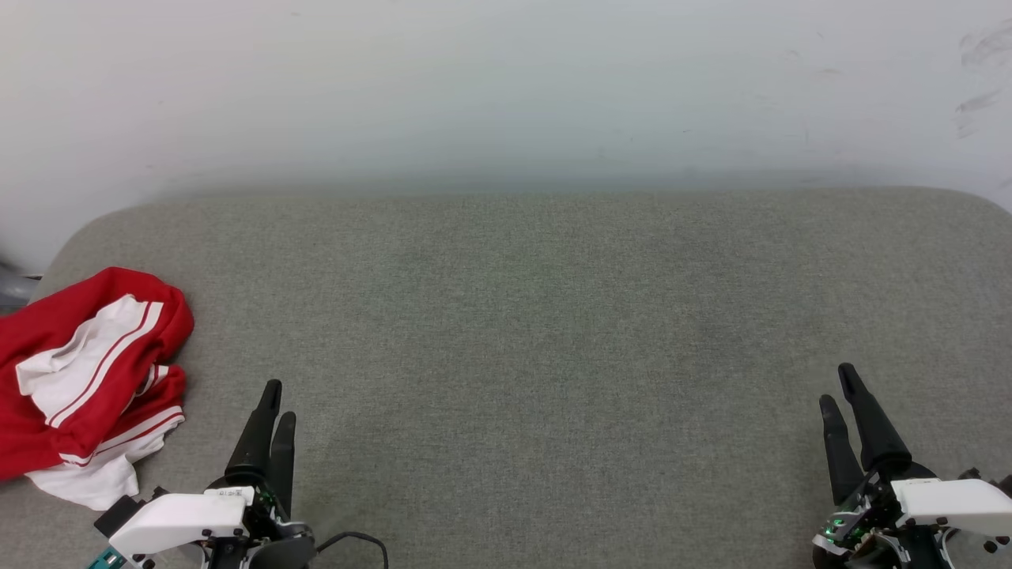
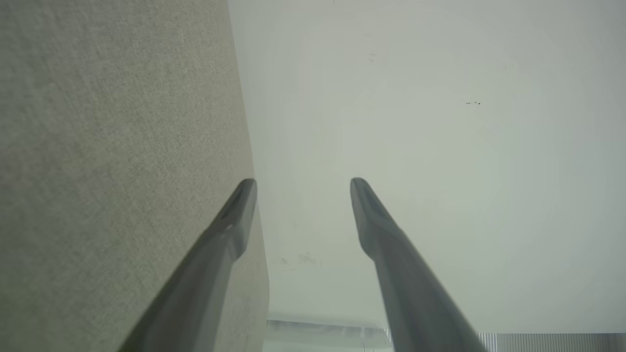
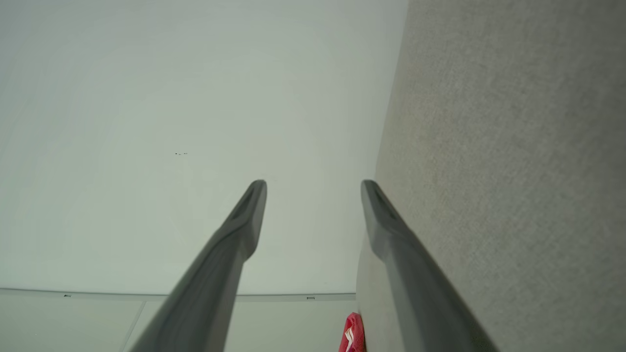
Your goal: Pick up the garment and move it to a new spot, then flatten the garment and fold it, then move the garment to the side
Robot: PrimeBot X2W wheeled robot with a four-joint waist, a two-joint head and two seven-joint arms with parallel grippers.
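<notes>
Garment [image 1: 87, 379] lies crumpled at the far left of the pad [image 1: 553, 316], partly cut off by the head view's left edge. Soft jersey cloth, red body w/ white panels and thin red-and-white stripe trim. It is bunched in loose rounded folds, w/ a white edge spilling out at the near end. As far as it shows, the heap's long axis runs approx near-to-far along the pad's left side. The stripes slant from near-left to far-right. Can't tell which way collar or hem points. A red-and-white scrap of it [image 3: 352, 335] also shows at the bottom of the right wrist view, beside the pad's edge.

Pad is grey woven fabric, fine matte weave, flat top w/ rounded far corners. Behind it is a wall [image 1: 506, 79], pale and smooth, w/ a few dark scuffs at upper right.

Left gripper [image 1: 279, 401] sits over the pad's near-left, just right of the garment and not touching it. Long dark tapered fingers, white wrist housing, black cable [image 1: 356, 541] at its base. In its wrist view [image 2: 303, 183] the fingers stand well apart, nothing btwn them.

Right gripper [image 1: 836, 386] is at near-right, well apart from the garment. Same build, green lights at the wrist. In its wrist view [image 3: 314, 185] the fingers are likewise spread and empty.
</notes>
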